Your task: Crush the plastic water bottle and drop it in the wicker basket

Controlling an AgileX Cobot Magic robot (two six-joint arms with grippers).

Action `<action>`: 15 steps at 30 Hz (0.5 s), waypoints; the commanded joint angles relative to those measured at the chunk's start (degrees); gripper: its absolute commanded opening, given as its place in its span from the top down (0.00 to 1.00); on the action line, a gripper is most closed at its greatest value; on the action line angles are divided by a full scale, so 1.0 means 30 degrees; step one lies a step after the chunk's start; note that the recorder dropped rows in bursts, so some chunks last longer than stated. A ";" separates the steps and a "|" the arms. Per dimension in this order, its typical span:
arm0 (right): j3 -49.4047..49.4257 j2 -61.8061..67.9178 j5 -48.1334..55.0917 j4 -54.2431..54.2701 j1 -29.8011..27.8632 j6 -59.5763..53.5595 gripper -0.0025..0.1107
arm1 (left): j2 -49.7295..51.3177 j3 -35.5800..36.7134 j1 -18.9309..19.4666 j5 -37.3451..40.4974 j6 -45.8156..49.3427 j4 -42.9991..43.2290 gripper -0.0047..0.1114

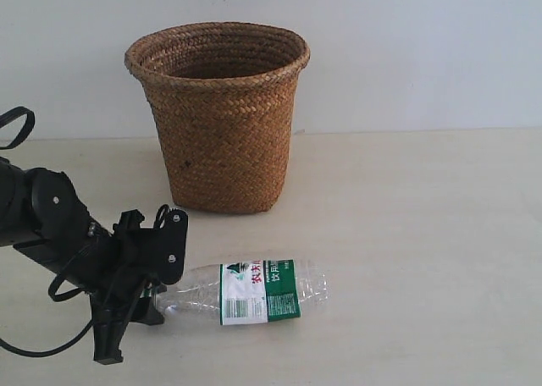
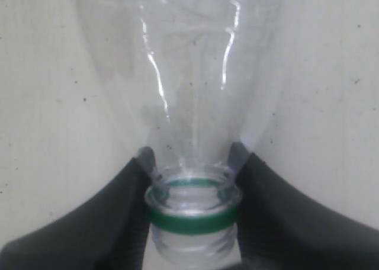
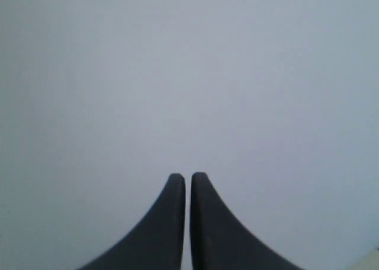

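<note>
On the table [image 1: 423,234], exterior view.
A: The plastic water bottle [image 1: 254,291] lies on its side at 6 o'clock of the wicker basket [image 1: 222,119], apart from it. Base points to 3 o'clock, neck to 9 o'clock. The left gripper [image 1: 159,295] reaches the neck from 9 o'clock. Body looks round, not yet crushed. No right arm in this view.
B: Label [image 1: 258,291]?
A: White band with red characters, green band beside it with small white print. Too small to read; no brand entered.

At the left wrist.
B: Fingers [image 2: 118,217] are clenched on the bottle's neck, one on each side, on the shoulder side of the green neck ring [image 2: 192,221]. No cap on the thread that shows.
A: Judgement: the neck is stiff, so this grip is a good anchor but crushes nothing. The squeeze belongs on the soft body, near the label. Go slowly with the neck pinned, or the bottle may roll or squirt out. An open mouth should let the air escape.

At the right wrist.
A: The right gripper [image 3: 188,178] has its jaws pressed together on nothing. Only a blank pale surface lies ahead; neither bottle nor basket is seen.
B: Judgement: it needs to spread wide before it can take the body.
</note>
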 commanded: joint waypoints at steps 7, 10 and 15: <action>0.0095 -0.0938 0.0265 0.0114 -0.0319 -0.0009 0.98 | 0.0028 0.0065 0.0044 -0.0030 -0.0078 -0.0053 0.92; 0.0095 -0.0938 0.0265 0.0114 -0.0319 -0.0009 0.98 | 0.0028 0.0065 0.0044 -0.0030 -0.0078 -0.0053 0.92; 0.0192 -0.0938 0.0261 0.0198 -0.0319 -0.0009 0.98 | 0.0028 0.0065 0.0044 -0.0030 -0.0078 -0.0053 0.92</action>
